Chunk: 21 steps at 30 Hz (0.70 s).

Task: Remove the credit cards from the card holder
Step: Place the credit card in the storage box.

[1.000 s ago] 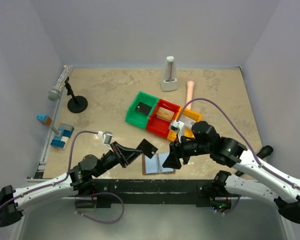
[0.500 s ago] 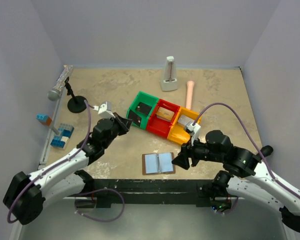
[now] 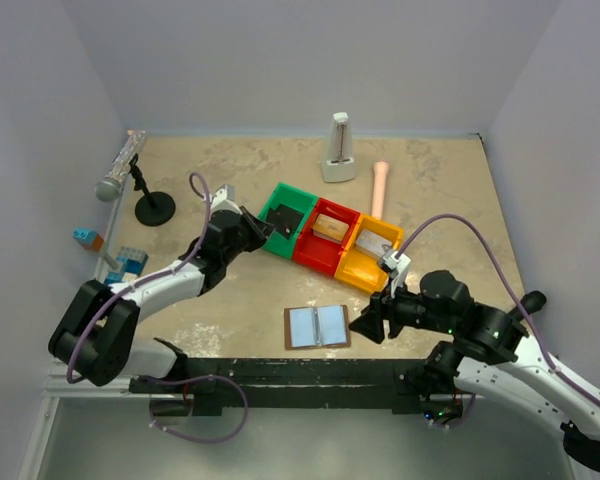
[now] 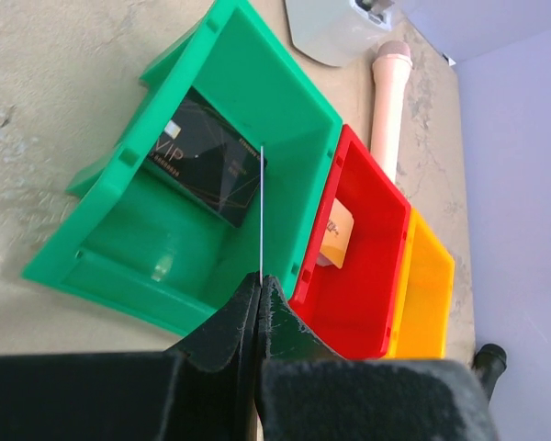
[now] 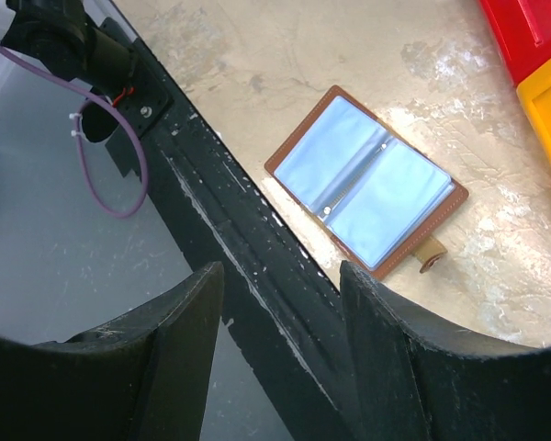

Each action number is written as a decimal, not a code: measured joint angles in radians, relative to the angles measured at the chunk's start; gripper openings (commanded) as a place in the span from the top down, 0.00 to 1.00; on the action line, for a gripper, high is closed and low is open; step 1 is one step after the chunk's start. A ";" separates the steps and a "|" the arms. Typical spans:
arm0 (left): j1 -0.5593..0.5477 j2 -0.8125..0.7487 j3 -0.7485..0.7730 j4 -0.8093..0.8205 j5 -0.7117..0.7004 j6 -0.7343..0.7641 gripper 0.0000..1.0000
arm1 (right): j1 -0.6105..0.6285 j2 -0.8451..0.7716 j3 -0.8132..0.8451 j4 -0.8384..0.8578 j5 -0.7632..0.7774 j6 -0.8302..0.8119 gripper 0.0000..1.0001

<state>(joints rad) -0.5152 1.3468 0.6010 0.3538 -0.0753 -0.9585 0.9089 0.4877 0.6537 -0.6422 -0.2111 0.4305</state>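
The left end effector (image 4: 259,287) is clenched on a thin card (image 4: 261,211), held edge-on over the green bin (image 4: 285,83). The right end effector (image 5: 280,272) is released, with the open card holder (image 5: 363,193) just ahead.

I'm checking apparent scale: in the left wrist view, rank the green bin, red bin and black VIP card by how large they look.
1. green bin, though it is nearer the camera, so its lead is unsure.
2. red bin.
3. black VIP card, clearly smallest.
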 measured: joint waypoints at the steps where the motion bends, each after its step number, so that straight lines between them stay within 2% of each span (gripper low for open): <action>1: 0.003 0.013 0.010 0.008 0.005 0.000 1.00 | 0.000 -0.005 -0.006 0.000 0.001 0.003 0.43; 21: 0.045 0.275 0.154 0.080 0.039 -0.040 1.00 | 0.000 -0.050 -0.055 -0.003 0.012 0.018 0.43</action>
<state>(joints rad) -0.4706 1.6222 0.7547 0.4335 -0.0368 -0.9985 0.9089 0.4374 0.5983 -0.6453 -0.1993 0.4484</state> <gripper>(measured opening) 0.013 0.575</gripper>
